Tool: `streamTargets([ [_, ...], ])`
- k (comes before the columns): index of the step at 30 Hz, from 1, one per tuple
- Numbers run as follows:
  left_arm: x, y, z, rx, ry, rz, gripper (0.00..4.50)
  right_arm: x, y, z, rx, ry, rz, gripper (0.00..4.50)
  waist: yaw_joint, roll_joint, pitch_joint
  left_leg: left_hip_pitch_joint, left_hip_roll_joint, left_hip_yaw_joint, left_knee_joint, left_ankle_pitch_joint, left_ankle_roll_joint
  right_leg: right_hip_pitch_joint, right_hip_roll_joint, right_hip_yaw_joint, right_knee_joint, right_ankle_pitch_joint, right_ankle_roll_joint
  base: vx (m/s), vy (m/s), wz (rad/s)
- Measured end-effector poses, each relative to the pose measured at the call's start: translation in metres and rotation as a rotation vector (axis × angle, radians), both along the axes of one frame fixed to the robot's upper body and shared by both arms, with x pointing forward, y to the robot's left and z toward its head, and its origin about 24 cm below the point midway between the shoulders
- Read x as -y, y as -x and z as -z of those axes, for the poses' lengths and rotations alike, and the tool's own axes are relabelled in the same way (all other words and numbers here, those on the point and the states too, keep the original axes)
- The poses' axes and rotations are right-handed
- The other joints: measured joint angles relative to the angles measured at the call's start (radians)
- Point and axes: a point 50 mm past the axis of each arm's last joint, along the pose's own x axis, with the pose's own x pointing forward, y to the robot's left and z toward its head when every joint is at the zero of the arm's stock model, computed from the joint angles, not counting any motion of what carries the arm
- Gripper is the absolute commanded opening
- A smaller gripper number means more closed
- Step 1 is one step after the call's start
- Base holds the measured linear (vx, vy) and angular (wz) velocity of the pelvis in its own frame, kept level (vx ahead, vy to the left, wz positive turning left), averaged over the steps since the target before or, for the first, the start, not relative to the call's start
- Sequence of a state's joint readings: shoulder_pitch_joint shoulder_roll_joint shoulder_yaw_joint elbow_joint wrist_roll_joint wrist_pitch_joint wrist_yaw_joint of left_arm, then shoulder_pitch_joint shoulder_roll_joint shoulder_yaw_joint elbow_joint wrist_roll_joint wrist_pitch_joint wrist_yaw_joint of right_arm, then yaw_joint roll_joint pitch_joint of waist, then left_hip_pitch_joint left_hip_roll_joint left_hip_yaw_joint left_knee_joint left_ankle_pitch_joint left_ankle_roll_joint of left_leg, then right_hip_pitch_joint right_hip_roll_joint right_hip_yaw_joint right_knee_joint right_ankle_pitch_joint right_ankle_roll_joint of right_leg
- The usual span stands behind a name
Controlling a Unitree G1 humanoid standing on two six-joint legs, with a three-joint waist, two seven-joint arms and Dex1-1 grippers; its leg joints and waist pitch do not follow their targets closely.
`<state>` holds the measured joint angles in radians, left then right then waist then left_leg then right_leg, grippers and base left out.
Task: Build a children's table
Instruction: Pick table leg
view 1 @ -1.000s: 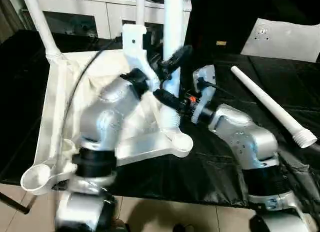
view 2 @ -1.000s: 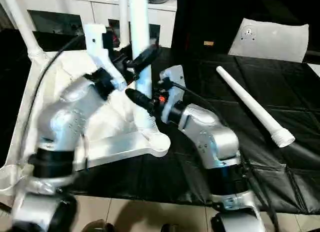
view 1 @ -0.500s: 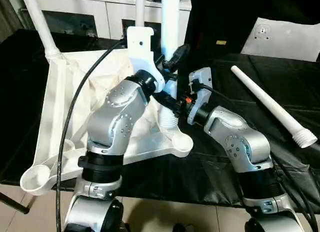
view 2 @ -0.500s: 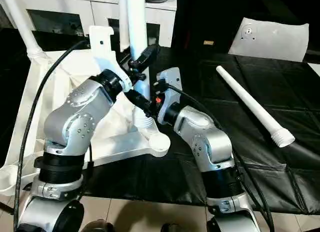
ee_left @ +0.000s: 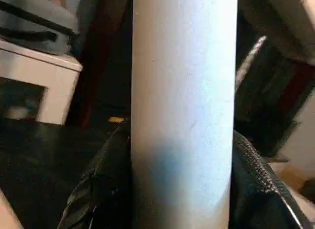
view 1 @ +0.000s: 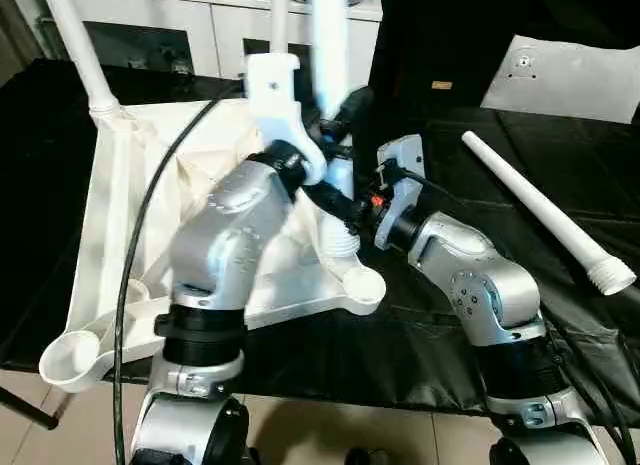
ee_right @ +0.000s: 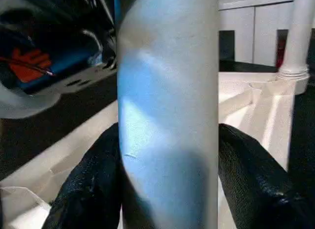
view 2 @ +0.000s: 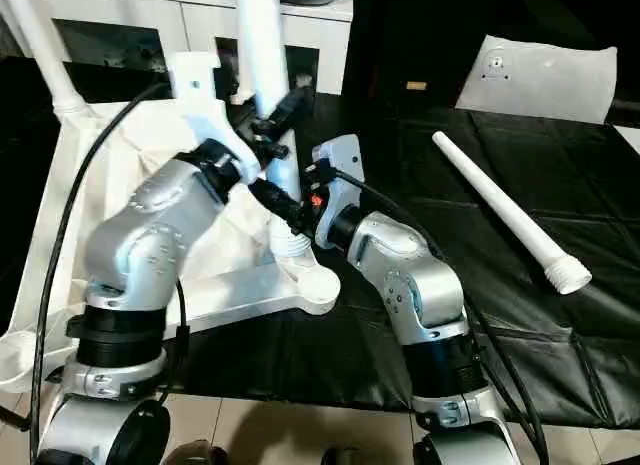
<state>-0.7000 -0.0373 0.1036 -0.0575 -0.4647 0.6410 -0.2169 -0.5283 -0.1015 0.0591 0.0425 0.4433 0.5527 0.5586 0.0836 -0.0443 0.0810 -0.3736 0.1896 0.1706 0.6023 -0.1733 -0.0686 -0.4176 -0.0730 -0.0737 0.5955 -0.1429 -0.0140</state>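
both grippers clamp upright leg (view 1: 328,75) over corner socket (view 1: 358,283) of inverted tabletop (view 1: 120,195): left gripper (view 1: 335,120) high, right gripper (view 1: 335,200) low; spare leg (view 1: 540,210) lies apart.

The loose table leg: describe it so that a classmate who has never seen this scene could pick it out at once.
On the black-covered table, look to the robot's right of the upturned white tabletop. The loose leg lies flat there, ribbed end nearest the robot. It alone lies down, untouched: the other legs stand upright, and the grippers clasp one of them.

I can't read any text, label, brand or number from here; a small yellowish tag (view 1: 441,85) on the dark backdrop may carry print, but it's illegible.
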Motion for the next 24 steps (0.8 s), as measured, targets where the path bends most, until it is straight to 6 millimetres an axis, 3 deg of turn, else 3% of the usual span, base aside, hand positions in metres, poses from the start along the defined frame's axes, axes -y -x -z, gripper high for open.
streamTargets([
  [14,-0.022,-0.003,-0.017,0.016,0.057,0.421,1.83,0.036,0.003,-0.022,-0.063,-0.010,-0.259,4.20,0.006,-0.001,0.000,0.001,0.000,0.000,0.000,0.000,0.000,0.001,0.000,0.000,0.001,0.000,-0.001,0.000,0.000,0.00],
  [24,-0.012,0.012,-0.019,0.099,-0.007,0.762,1.83,0.042,0.015,-0.022,-0.082,0.007,-0.483,4.20,0.008,-0.001,0.000,0.001,0.000,0.000,0.001,0.000,0.000,0.001,0.000,0.000,0.001,0.001,-0.001,0.000,0.000,0.00],
])
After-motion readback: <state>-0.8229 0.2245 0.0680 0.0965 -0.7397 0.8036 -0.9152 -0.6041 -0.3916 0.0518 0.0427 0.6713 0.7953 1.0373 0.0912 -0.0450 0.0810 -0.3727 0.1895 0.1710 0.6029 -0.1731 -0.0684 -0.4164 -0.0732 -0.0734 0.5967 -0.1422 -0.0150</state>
